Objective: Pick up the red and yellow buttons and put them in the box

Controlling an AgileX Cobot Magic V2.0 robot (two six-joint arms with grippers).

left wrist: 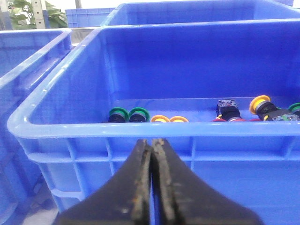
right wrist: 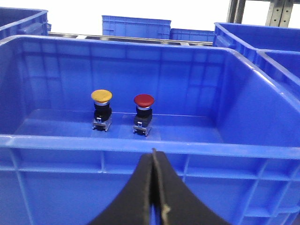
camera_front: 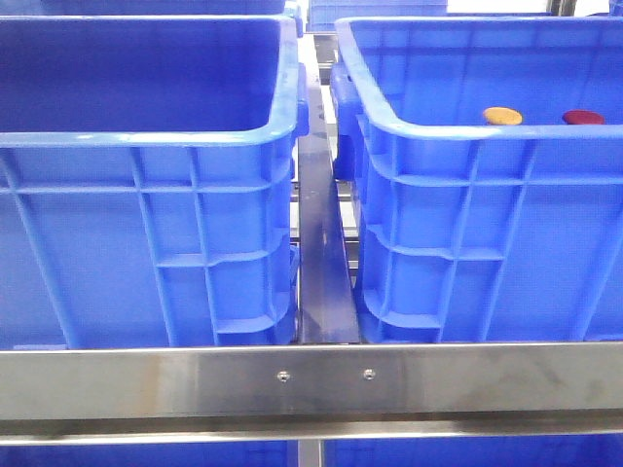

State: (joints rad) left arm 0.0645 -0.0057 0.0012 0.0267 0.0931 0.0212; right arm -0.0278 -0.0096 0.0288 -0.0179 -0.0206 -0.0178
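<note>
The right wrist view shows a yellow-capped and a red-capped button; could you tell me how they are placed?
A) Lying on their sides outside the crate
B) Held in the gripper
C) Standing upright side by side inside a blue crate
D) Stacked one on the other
C: the yellow-capped button and the red-capped button stand upright, apart, on the floor of the blue crate, while the right gripper is shut and empty outside it.

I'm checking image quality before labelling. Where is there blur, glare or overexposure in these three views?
Front view: soft overall, pale glare along the crate rim. Left wrist view: left gripper blurred up close, buttons inside sharper. Right wrist view: background above the crates blown out white, yellow button and red button crisp, right gripper dark and soft.
</note>
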